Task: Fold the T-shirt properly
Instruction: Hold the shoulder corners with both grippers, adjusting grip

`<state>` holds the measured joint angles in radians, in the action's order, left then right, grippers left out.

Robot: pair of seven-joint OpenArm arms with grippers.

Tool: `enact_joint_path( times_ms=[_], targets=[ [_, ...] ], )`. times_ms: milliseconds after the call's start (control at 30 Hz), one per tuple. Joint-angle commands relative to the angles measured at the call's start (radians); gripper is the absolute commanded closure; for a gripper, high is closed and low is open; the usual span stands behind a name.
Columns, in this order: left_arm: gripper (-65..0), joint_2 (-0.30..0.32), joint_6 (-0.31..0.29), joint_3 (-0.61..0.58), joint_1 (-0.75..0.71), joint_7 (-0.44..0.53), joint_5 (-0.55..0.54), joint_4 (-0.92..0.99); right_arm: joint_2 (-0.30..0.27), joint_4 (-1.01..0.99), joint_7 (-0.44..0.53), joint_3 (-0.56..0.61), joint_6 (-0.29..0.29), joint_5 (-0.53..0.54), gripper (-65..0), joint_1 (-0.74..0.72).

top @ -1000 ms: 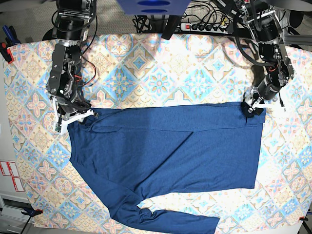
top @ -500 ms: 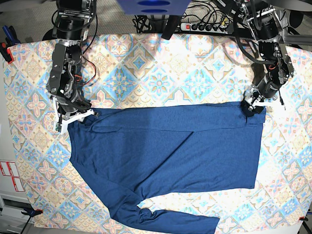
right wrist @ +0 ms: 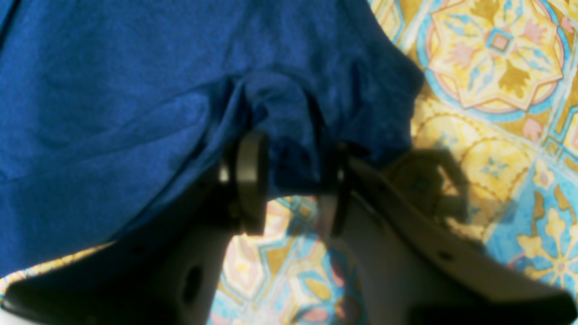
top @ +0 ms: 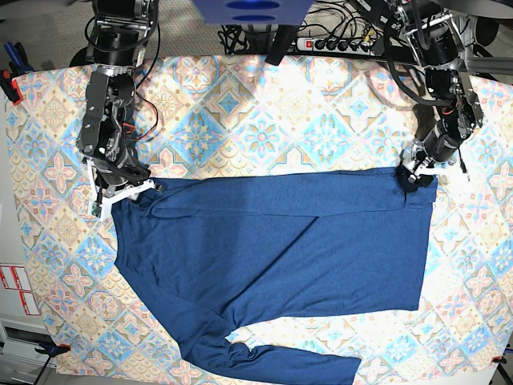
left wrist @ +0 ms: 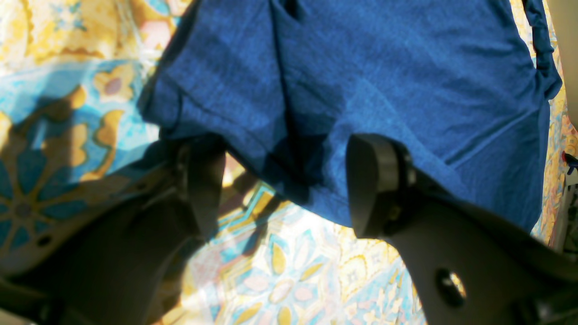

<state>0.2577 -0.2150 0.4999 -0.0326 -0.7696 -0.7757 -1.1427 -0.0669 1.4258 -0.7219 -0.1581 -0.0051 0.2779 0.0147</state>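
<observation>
With the T-shirt [top: 272, 257] spread flat on the tablecloth [top: 264, 120], its far corners are split: right gripper [right wrist: 293, 180] pinches a bunch, left gripper [left wrist: 284, 185] gapes unclosed, so close left before lifting evenly

A tablecloth [top: 264, 120] patterned with pastel blue, yellow and pink tiles covers the table. At its near left corner lie a black power strip [top: 337, 44] and tangled cables [top: 240, 36]. White labels [top: 16, 289] sit at the left edge.
</observation>
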Motion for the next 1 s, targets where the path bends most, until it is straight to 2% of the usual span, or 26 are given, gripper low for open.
enact_joint_path(
  times_ms=[0,233,333,467,567,900,967],
  targets=[
    [-41.0,0.009,0.013,-0.002,0.006,-0.026,0.015,-0.004,-0.009,0.014,0.02,-0.001,0.003,0.004,-18.8,-0.015],
    [-40.0,-0.018,0.013,-0.004,0.047,-0.026,0.025,-0.003,-0.007,0.013,0.02,-0.001,0.003,0.004,-18.8,-0.017],
    [-30.3,-0.021,0.013,-0.004,0.05,-0.026,0.022,-0.003,-0.007,0.013,0.02,-0.001,0.003,0.004,-18.8,-0.017],
    [-9.3,-0.021,0.013,-0.004,0.052,-0.026,0.019,-0.003,-0.007,0.013,0.02,-0.001,0.003,0.004,-18.8,-0.017],
    [-0.1,-0.021,0.013,-0.004,0.052,-0.026,0.017,-0.003,-0.007,0.013,0.02,-0.001,0.003,0.004,-18.8,-0.017],
    [0.0,-0.014,0.012,0.003,0.043,-0.026,0.015,-0.004,-0.007,0.02,-0.041,-0.008,0.003,0.011,-19.0,-0.017],
    [0.0,-0.014,0.012,0.003,0.043,-0.026,0.015,-0.006,-0.006,0.017,-0.055,-0.008,0.003,0.011,-20.9,-0.017]
  ],
)
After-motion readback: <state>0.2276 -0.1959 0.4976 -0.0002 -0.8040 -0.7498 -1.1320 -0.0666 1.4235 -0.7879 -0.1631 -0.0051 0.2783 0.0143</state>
